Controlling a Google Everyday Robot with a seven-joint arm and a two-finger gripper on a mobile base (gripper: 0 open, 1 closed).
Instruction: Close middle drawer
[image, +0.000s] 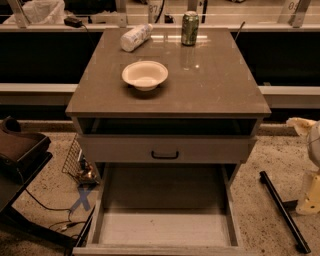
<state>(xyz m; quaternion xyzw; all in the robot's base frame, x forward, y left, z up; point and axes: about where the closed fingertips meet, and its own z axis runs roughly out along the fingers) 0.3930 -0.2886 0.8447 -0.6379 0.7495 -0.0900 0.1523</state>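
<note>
The middle drawer (165, 227) is pulled far out toward me. Its pale bare inside is empty, and its front edge lies at the bottom of the view, so I cannot see its handle. Above it is the upper drawer front (165, 149) with a small black bar handle (165, 155) and a dark gap over it. The lowest drawer is hidden under the open one. My gripper (302, 126) shows as a cream-coloured part at the far right edge, right of the cabinet and apart from it. More of the arm (309, 197) is below it.
On the cabinet top (220, 85) are a white bowl (145, 75), a green can (190, 28) and a white bottle (135, 37) lying on its side. A black bar (282, 210) lies on the floor at the right. A wire basket (77, 162) and dark furniture (20, 155) are at the left.
</note>
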